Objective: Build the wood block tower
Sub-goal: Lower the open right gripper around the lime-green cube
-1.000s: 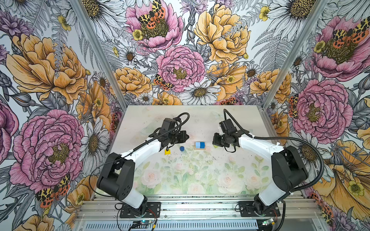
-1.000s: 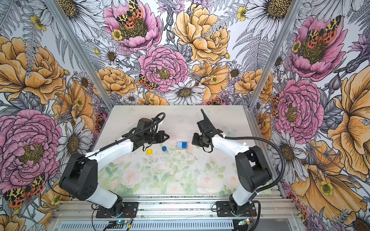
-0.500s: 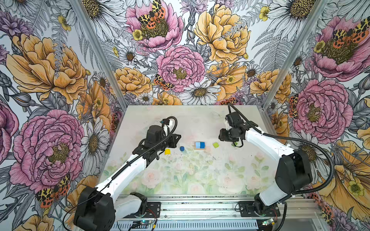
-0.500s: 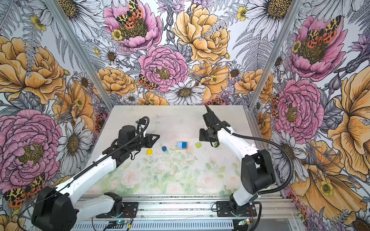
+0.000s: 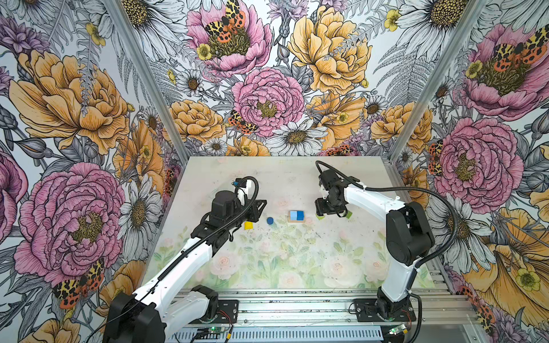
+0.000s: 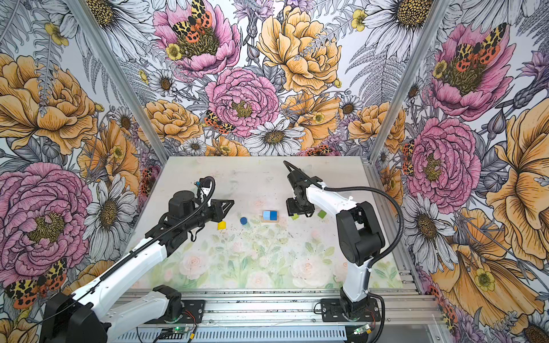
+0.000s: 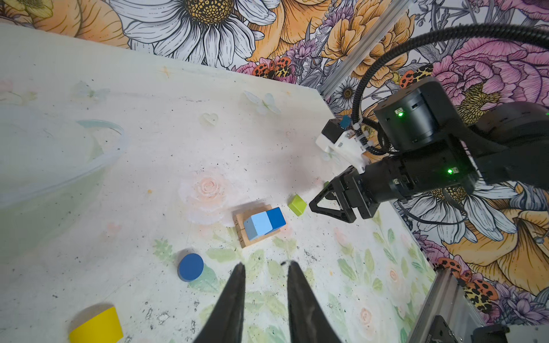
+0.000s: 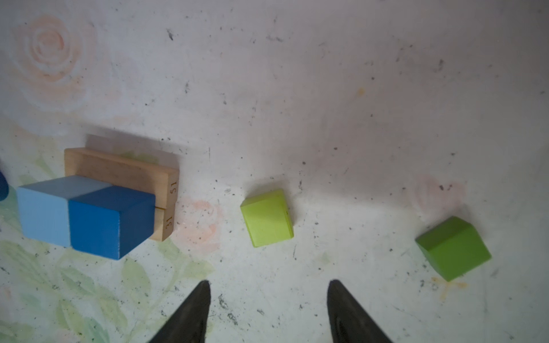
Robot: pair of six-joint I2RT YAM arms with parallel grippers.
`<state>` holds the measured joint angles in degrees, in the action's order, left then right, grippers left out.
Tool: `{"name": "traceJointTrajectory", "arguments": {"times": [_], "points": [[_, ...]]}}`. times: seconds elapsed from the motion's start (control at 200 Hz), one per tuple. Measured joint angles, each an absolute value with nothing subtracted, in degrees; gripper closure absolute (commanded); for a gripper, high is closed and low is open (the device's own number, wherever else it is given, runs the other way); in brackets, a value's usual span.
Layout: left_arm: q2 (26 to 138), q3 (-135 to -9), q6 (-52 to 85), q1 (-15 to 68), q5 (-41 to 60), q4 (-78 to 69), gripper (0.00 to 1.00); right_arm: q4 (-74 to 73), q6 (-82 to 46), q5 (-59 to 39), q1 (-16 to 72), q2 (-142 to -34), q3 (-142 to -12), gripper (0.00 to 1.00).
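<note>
Two tan bars (image 8: pixel 118 169), two blue cubes (image 8: pixel 110 219), two green cubes (image 8: pixel 267 218), one cylinder (image 7: pixel 190 266), one half-round (image 7: pixel 96 325).

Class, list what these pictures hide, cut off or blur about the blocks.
- Dark green wooden cube: a top view, partly behind the right gripper.
- Blue wooden cylinder: right wrist view, cut off by the picture edge.
- Yellow half-round wooden block: left wrist view, cut off by the picture edge.
- One tan wooden bar: right wrist view, mostly under the dark blue wooden cube and light blue wooden cube.
</note>
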<state>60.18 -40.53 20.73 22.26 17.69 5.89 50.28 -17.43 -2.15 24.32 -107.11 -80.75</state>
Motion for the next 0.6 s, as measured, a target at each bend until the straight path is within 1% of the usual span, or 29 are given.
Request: {"name": "traceJointTrajectory", "arguments": {"times": [0.4, 0.6], "points": [[60.18, -40.53, 20.58, 22.20, 17.37, 5.89, 0.73, 50.92, -14.46, 0.14, 25.32, -113.45, -84.38, 0.29], [60.18, -40.53, 20.58, 22.20, 17.37, 5.87, 0.73, 51.46, -13.65, 0.71, 25.32, -114.83, -85.34, 0.29]]}}
